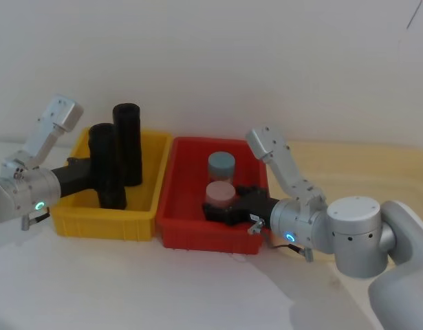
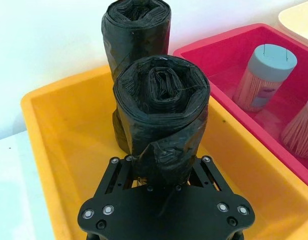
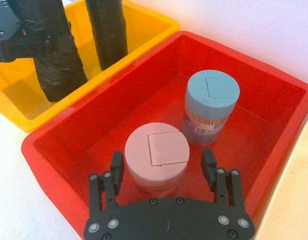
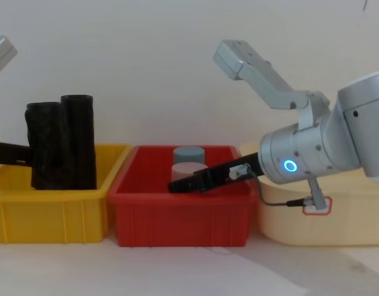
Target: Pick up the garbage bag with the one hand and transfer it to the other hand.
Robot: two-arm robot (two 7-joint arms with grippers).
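Gripping the bag [image 2: 161,100], the left end effector [image 2: 160,165] pinches the crinkly roll, which stands upright in the yellow bin [image 1: 108,223] just beside a smoother roll [image 1: 127,141]. The right end effector [image 3: 163,164] hangs spread either side of a pink jar [image 3: 156,150] in the red bin [image 3: 274,100]. Pickup seems under way; next, the bag likely needs lifting clear, with the right end effector coming to meet it.

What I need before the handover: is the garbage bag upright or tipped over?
Upright. The garbage bag is vertical inside the yellow bin, beside the taller black cylinder, with the left tool clamped around it.
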